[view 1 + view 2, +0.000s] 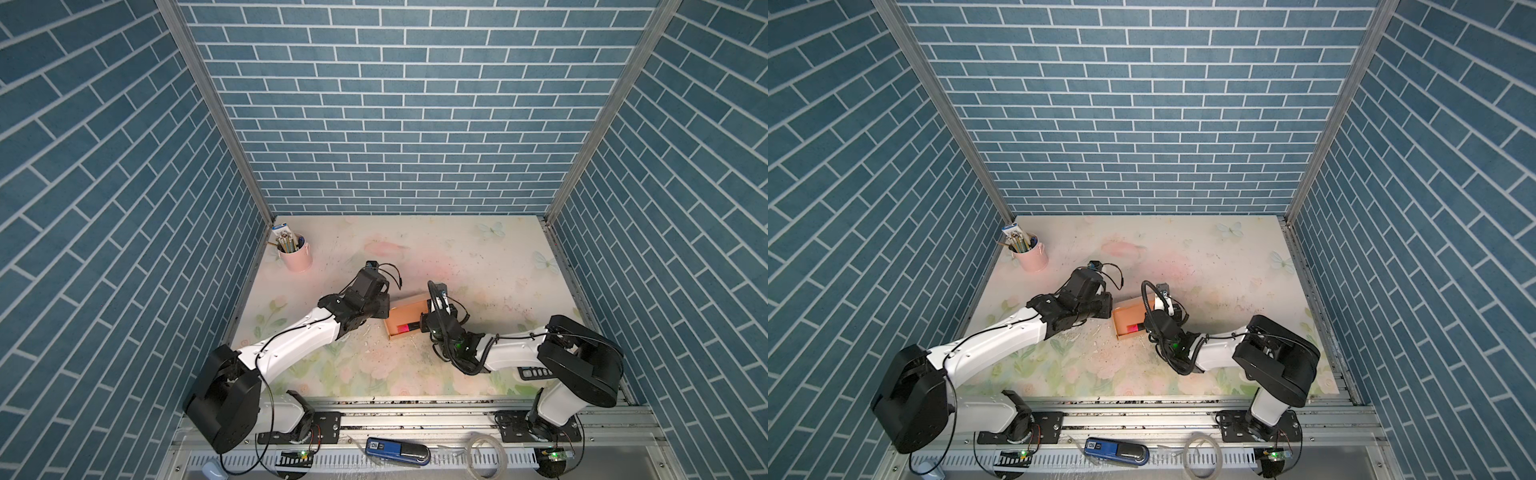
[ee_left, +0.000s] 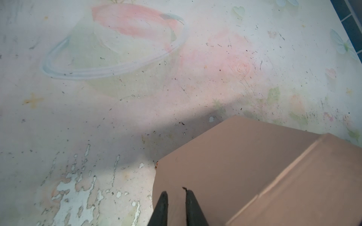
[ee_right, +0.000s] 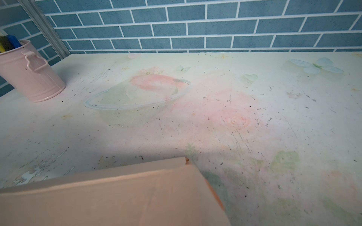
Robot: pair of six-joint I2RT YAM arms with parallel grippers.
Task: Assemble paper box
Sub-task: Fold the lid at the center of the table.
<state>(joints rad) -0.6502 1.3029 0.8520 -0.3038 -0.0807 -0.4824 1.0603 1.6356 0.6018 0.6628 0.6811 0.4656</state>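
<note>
The left end effector [image 2: 176, 192] is showing two black fingertips [image 2: 163, 203] standing narrowly apart against an end panel of the paper box [image 2: 244, 166]; whether they are pinching cardboard cannot be told. The right end effector [image 1: 424, 323] is sitting closed at the opposite end. Its tips are hiding behind the box's peach wall in the right wrist view, so a hold on the cardboard cannot be confirmed. In both top views the box is lying directly between the two end effectors, open side facing up. Its long axis is running from one arm toward the other, with the right-hand end angling slightly toward the back wall. Each arm is meeting one short end, so neither is clearly nearer, and a fold at either end is probably within reach. The box is raised above the middle of the pale floral surface [image 1: 457, 257], well apart from the pink pail [image 1: 297, 259] of pencils standing in the far left corner.
</note>
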